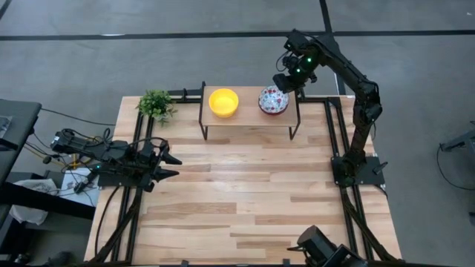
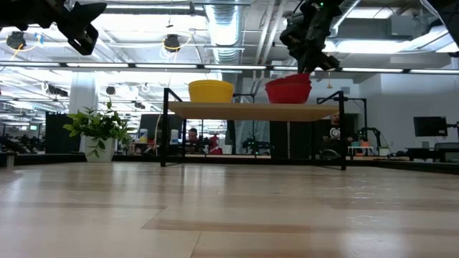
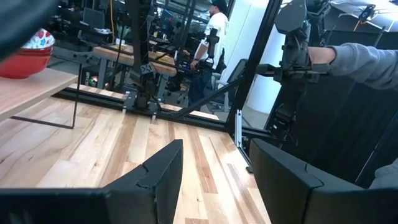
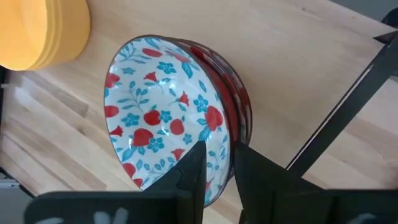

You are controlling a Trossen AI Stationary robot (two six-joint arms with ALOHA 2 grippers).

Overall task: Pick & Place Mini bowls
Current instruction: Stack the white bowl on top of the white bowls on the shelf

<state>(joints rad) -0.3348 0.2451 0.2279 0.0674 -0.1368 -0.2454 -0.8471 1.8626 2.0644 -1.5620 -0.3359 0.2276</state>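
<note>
A small wooden shelf on black legs stands at the table's far side. On it rest a stack of yellow mini bowls and, to their right, a stack of white mini bowls with a red-and-blue floral pattern, red on the outside. My right gripper hangs steeply downward over the floral stack. It is open by a narrow gap, one finger inside the top bowl's rim and one outside. My left gripper waits open and level at the table's left side. My right gripper comes at the top floral bowl from above. Its two fingers stand on either side of the rim. I cannot tell whether they touch it. The bowl sits nested on its stack on the shelf.
A small green plant stands at the table's far left corner, left of the shelf. The wooden table in front of the shelf is bare. Black frame rails run along both side edges. A person's grey sleeve shows beyond the table.
</note>
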